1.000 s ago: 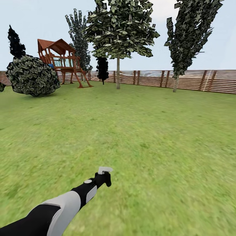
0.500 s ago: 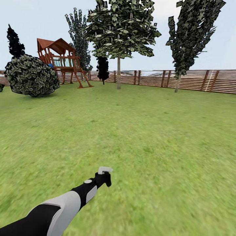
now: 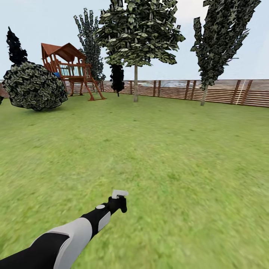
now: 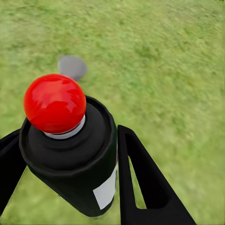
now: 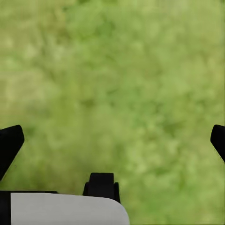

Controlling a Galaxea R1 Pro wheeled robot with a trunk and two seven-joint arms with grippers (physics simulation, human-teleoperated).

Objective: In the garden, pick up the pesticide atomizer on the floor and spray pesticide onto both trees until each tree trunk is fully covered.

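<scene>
The lawn spreads wide and green to a brown slatted fence at the far edge. A broad-crowned tree stands before the fence on a slim pale trunk, and a second tree with a narrower crown rises to its right on a leaning trunk; both are far from the robot. At far left sit a round bush and, just behind it, a wooden playset, with dark narrow trees near them. The left arm reaches forward low over the grass, and its left pincer is closed around the atomizer, one black finger pressed against each side of the dark bottle. In the left wrist view the bottle shows a white label and a red round cap; in the head view the cap is not seen. The atomizer's small grey nozzle shows beyond the cap in the wrist view. The right pincer hangs over blurred grass, fingers spread wide with nothing between them.
</scene>
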